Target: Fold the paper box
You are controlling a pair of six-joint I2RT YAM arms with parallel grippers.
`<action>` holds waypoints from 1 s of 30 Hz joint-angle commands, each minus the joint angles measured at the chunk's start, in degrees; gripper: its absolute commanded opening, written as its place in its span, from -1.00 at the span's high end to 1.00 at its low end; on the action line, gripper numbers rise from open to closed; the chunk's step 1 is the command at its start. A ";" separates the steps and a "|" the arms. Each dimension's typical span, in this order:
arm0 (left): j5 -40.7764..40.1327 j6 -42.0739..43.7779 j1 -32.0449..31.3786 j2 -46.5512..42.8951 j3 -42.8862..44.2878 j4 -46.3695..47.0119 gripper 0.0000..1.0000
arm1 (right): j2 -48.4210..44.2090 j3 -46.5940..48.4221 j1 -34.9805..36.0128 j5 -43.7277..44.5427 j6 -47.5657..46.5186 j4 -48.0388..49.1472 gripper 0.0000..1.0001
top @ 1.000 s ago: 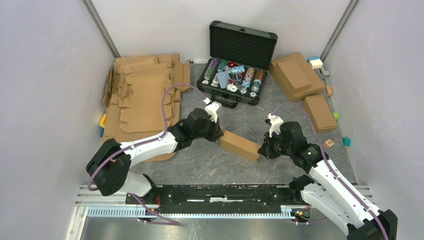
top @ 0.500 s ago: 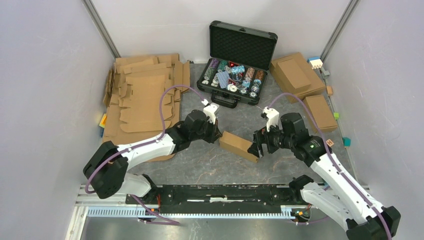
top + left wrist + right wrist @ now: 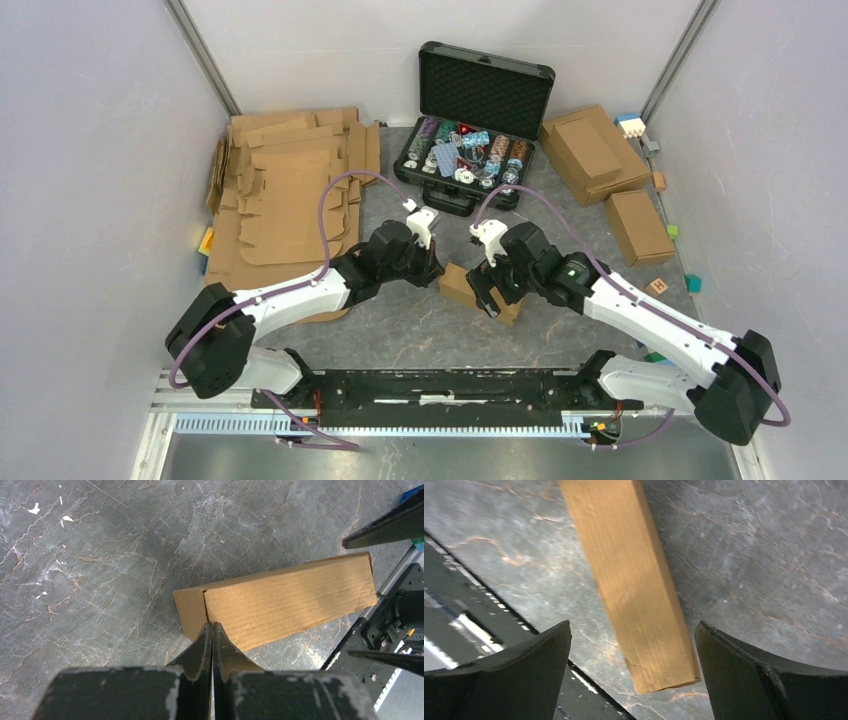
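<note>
The right pincer [image 3: 633, 630] hangs wide open over the paper box [image 3: 624, 570], one finger beside each long side. The shut left pincer [image 3: 211, 630] touches it near one end.

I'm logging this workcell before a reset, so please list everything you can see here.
paper box: one, brown, folded up, table centre between the grippers
flat cardboard blanks: many overlapping, brown, left rear
case: one, black, open, chips inside, rear centre
other cardboard boxes: at least two, brown, right rear
small blocks: several, mixed colours, along the right edge
table: one, grey marbled
left gripper: one, black, shut, tips at the box's end
right gripper: one, black, open, fingers either side of the box's other end
</note>
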 commanded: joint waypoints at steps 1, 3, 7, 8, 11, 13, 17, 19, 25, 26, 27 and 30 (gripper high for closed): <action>-0.06 1.22 -0.07 -0.73 -1.24 -2.40 0.96 | 3.11 2.20 2.90 13.17 -2.99 -2.52 -0.96; -0.14 1.22 -0.06 -0.72 -1.20 -2.40 0.95 | 3.45 1.32 4.03 14.42 -3.59 -3.61 -0.96; -0.10 1.22 -0.06 -0.77 -1.19 -2.56 0.96 | 2.86 -1.55 4.81 14.74 -4.82 -3.10 -0.96; -0.05 1.18 -0.06 -0.85 -1.13 -2.58 0.95 | 3.25 -1.92 4.96 15.74 -4.81 -3.00 -0.96; 0.17 1.11 -0.06 -1.06 -1.25 -2.52 0.96 | 5.06 -1.77 6.13 15.27 -4.82 -3.21 -0.95; 0.79 0.58 -0.06 -1.28 -1.60 -1.90 0.95 | 6.19 -1.40 7.56 14.15 -5.01 -2.94 -0.79; 1.11 -0.23 0.01 -2.50 -2.18 -1.15 0.92 | 7.06 0.15 9.79 16.90 -4.37 -3.92 -0.34; 1.13 -0.76 0.33 -3.91 -2.77 -1.00 0.88 | 6.42 1.06 10.62 17.55 -4.29 -3.94 -0.22; -0.47 -2.73 0.82 -13.31 -6.37 -1.97 0.47 | 3.08 3.91 12.09 25.72 -2.24 -6.24 0.20; -1.20 -2.81 0.89 -15.09 -6.83 -2.47 0.37 | 2.85 4.72 12.10 28.94 -1.37 -7.14 0.25; -2.25 -2.73 0.98 -16.61 -7.09 -2.94 0.30 | 2.91 5.63 12.13 32.08 -0.45 -8.63 0.25; -4.86 -2.23 1.08 -19.42 -7.65 -3.64 0.23 | 4.05 9.75 12.07 43.30 2.40 -13.51 0.47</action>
